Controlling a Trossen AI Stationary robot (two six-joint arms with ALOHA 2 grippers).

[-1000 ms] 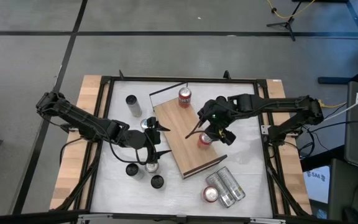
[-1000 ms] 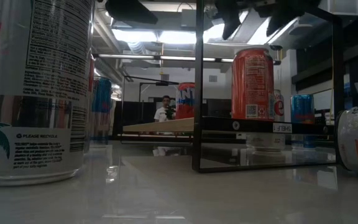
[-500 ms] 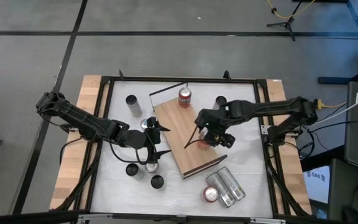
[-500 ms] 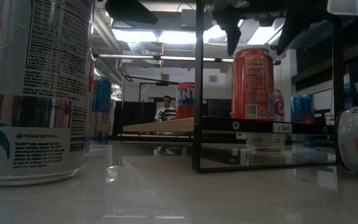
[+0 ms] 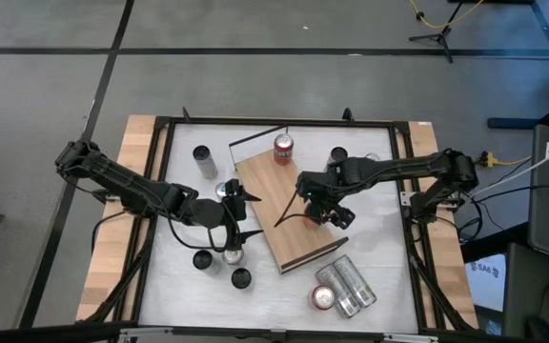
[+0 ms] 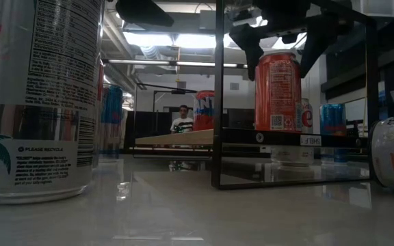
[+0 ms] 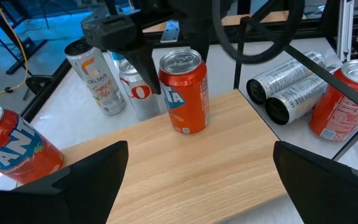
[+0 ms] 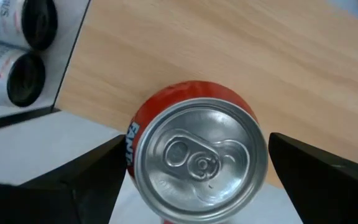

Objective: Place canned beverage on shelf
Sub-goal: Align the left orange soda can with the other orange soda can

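two orange cans (image 7: 184, 92) stand on shelf (image 5: 279, 214); right claw (image 6: 279, 51) open, straddling one, ungripped. left claw (image 5: 241, 214) open beside shelf; more cans remain on counter (image 5: 379, 238).

The high view looks straight down from well above, taking in the whole table (image 5: 184, 152) and the shelf (image 5: 273, 195) at the frame's centre. The low view sits at table-top height, very near a can (image 6: 40, 96) filling its left, facing level across. The left wrist view looks along the shelf (image 7: 185, 168); the right wrist view looks straight down, close on the orange can (image 8: 197, 155) all four share.
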